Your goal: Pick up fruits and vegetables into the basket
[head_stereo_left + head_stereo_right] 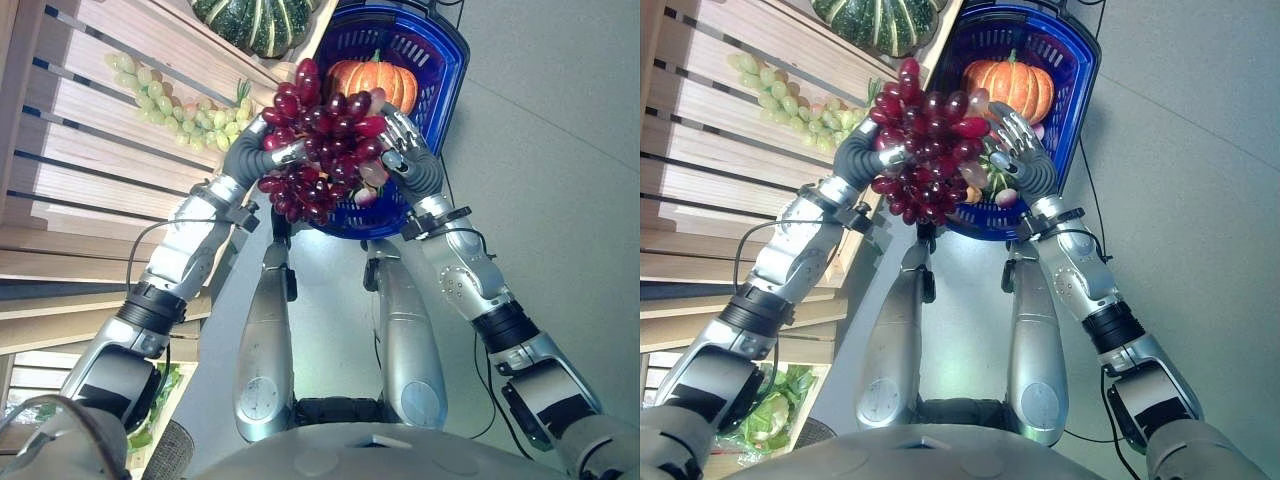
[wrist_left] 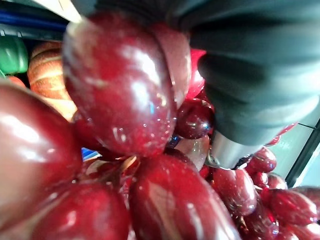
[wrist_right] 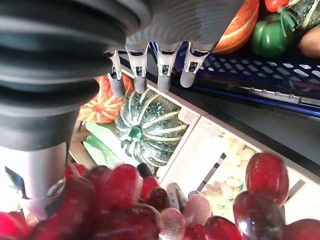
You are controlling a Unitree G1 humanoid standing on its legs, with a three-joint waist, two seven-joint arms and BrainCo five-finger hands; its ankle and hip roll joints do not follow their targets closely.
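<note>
Grapes, a big bunch of dark red glossy ones, hang between the two hands just at the near rim of the blue plastic basket, at about 12 o'clock from the robot. The left hand presses into the bunch from the 9 o'clock side; its fingers are buried among the berries, so I cannot tell how they are bent. The right hand is open beside the bunch at the 3 o'clock side, with fingers nearly straight, not clenched.

The basket already holds an orange ribbed pumpkin and a green pepper. A dark green striped squash and a pale green grape bunch lie in the wooden crate at 10 o'clock.

My judgement: the bunch is loose and heavy, so single berries may tear off or the lower part may catch on the rim. If the left hand eases too early, the bunch could slip down outside the basket.
</note>
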